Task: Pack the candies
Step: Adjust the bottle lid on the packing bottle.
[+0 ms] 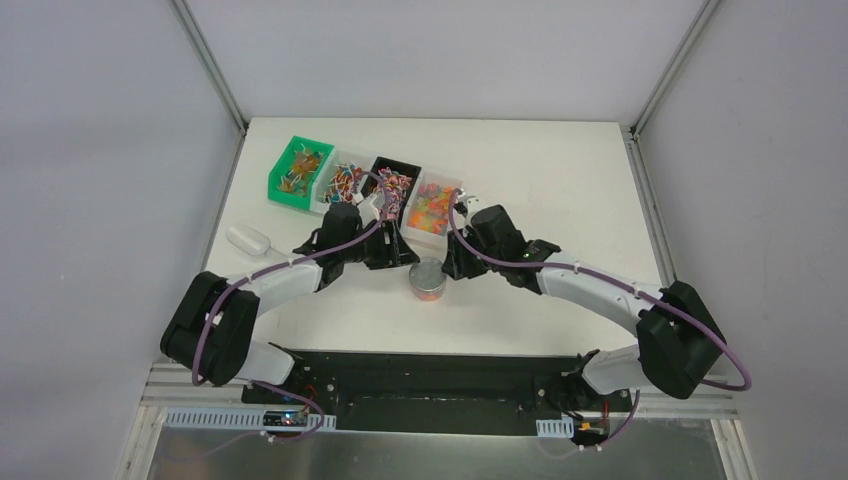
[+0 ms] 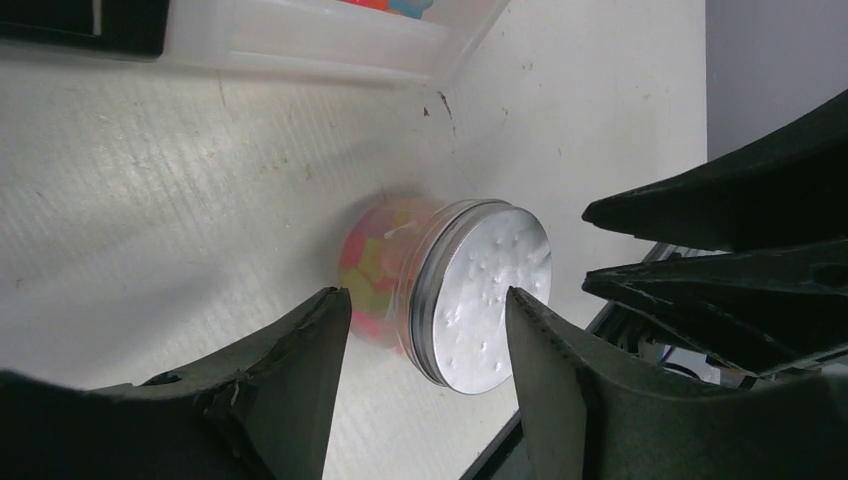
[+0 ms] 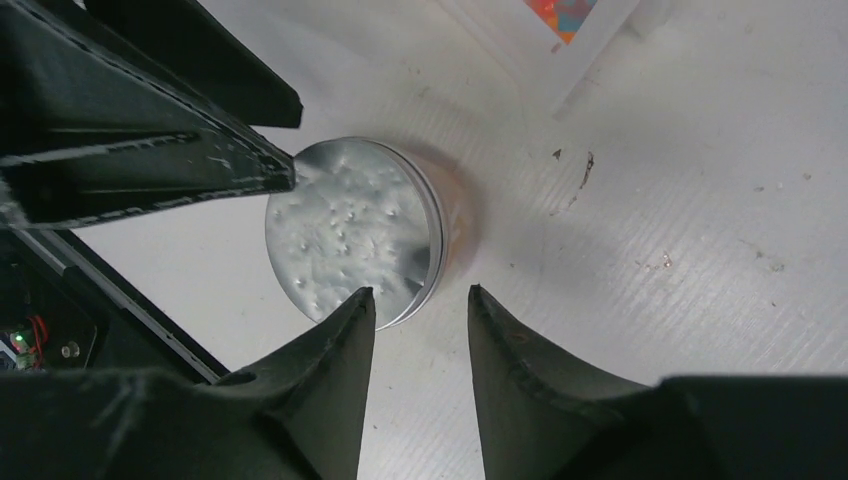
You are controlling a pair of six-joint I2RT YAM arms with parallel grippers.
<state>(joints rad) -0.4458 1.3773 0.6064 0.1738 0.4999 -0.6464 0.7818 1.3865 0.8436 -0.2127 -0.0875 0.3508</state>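
Top external view: saw 4 bins (image 1: 283, 186) in a row at the far side of the desk (image 1: 560, 200), all holding candies (image 1: 432, 212). Saw a clear jar (image 1: 429, 290) standing just in front of the bins, between the 2 arms, with a silver lid (image 1: 428, 271) on it. Left wrist view: made out yellow, orange and pink candies inside that jar. Found the left tool (image 2: 425, 300) roughly half open, fingers framing the jar, gripping nothing; could not tell any contact. Right wrist view: found the right tool (image 3: 420, 292) parted by a narrow gap, empty, just beside the lid's rim. Noted a white oblong thing (image 1: 248, 238) lying near the desk's left edge.
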